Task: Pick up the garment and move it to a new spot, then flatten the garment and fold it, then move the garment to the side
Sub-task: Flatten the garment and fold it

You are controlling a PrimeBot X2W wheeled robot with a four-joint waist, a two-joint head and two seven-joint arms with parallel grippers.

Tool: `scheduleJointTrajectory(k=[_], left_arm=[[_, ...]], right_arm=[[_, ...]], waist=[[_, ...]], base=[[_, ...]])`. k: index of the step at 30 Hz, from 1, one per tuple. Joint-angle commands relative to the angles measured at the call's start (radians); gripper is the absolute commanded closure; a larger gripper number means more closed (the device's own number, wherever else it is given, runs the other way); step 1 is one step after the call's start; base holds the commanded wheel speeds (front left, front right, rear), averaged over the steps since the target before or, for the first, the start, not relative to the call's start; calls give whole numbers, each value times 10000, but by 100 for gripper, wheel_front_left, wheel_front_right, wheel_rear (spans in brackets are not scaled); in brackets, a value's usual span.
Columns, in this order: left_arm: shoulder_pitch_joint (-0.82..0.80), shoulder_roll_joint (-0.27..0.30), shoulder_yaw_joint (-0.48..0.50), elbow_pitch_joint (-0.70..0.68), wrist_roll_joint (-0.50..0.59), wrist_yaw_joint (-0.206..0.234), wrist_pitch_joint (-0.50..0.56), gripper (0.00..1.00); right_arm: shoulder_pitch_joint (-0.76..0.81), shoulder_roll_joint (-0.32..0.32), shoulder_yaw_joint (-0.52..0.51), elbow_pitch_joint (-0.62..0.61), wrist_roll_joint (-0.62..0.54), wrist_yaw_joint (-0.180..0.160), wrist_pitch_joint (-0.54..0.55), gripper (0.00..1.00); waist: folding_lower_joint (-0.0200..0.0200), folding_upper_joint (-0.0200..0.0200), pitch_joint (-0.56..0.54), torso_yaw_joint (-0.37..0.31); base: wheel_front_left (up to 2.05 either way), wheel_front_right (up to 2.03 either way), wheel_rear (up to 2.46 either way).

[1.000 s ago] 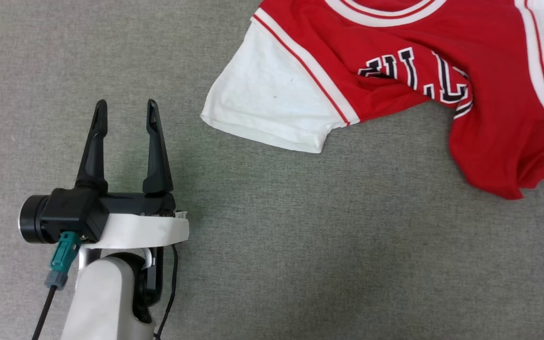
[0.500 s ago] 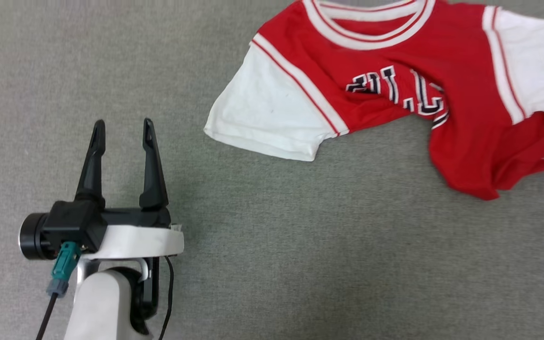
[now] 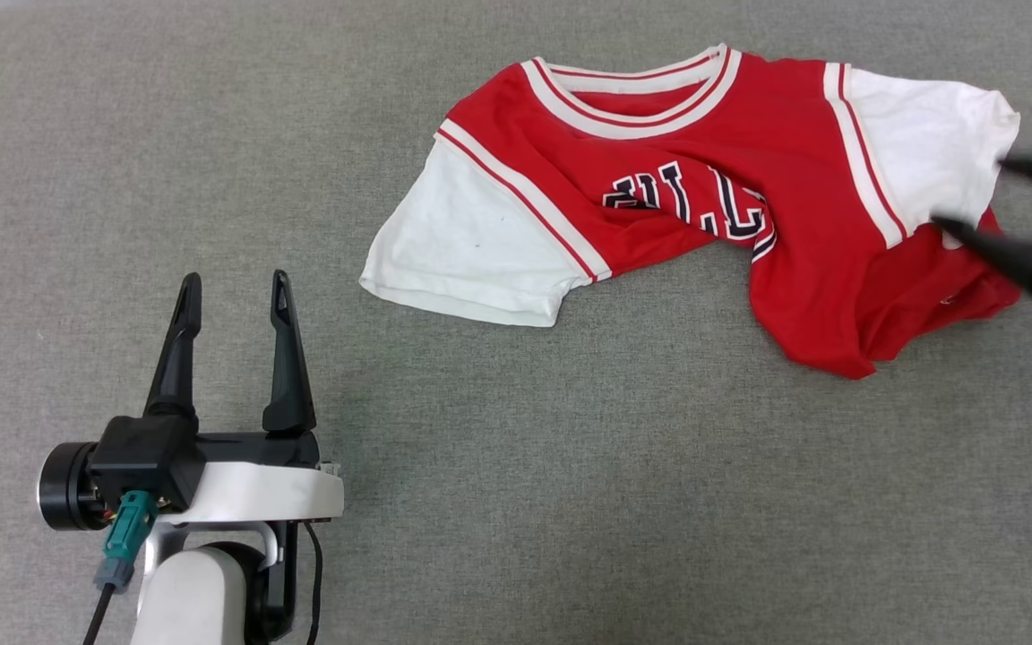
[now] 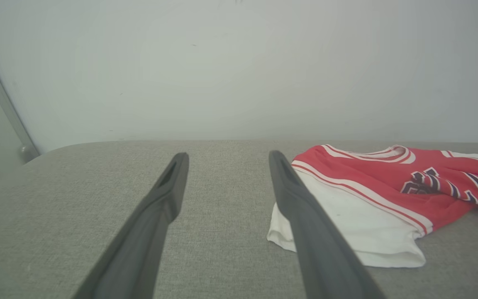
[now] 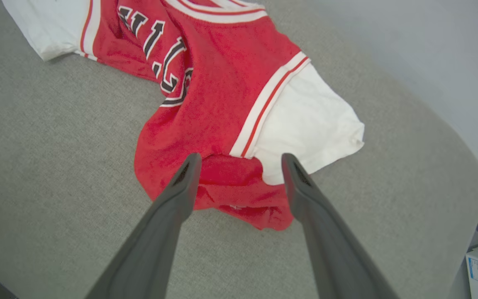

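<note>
2 splayed: L pincer (image 3: 236,279), R pincer (image 5: 241,158) by garment (image 3: 803,170)

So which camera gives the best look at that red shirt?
The head view: the garment lies almost whole there, collar, both sleeves, crumpled body. The left wrist view catches one sleeve side; the right wrist view, the other, close up.

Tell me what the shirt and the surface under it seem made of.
Shirt: soft knit cloth, likely cotton or a blend, matte; it lies in limp folds. Surface: grey woven fabric, matte, with a fine speckled weave; what lies beneath is hidden.
</note>
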Motion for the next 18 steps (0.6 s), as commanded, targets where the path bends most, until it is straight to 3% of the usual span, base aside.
scheduleJointTrajectory(k=[1,6,12,18], left_arm=[[101,-14,17,-22,16,-16,-25,0],[-103,-22,-68,-59,11,-87,-25,0],[-418,-28,-237,-4,15,-123,-25,0],[-579,-34,-221,102,8,-93,-25,0]], right_arm=[[219,-49,181,-100,228,-7,555,0],[303,168,650,267,303,-7,1778,0],[294,772,1412,1697,-230,-5,1542,0],[612,1176,2810,3133,-370,-14,998,0]], waist=[[0,0,31,15],[0,0,332,149],[0,0,863,419],[0,0,1019,487]], base=[[0,0,0],[0,0,0],[0,0,0],[0,0,0]])
